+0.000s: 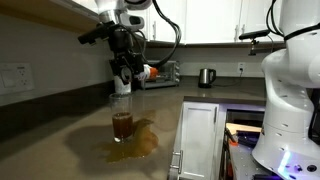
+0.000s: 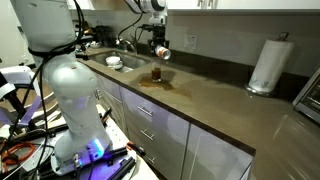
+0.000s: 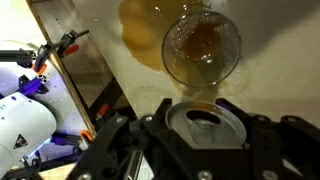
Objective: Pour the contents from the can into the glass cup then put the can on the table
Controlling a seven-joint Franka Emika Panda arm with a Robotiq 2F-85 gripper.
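My gripper (image 1: 128, 72) is shut on the can (image 1: 147, 72), which lies tipped on its side above the glass cup (image 1: 122, 122). In the wrist view the can's silver top with its opening (image 3: 206, 124) sits between the black fingers, just over the glass cup (image 3: 202, 47). The glass holds brown liquid. A brown puddle (image 1: 140, 145) spreads on the table (image 1: 60, 140) around the glass. In an exterior view the can (image 2: 161, 52) hangs over the glass cup (image 2: 157, 74) near the sink.
A steel kettle (image 1: 206, 77) stands at the back of the counter. A paper towel roll (image 2: 266, 66) stands on the counter's far end. A sink (image 2: 115, 62) holds dishes. A toaster oven is on the counter and a white robot base (image 1: 290, 100) is beside the counter.
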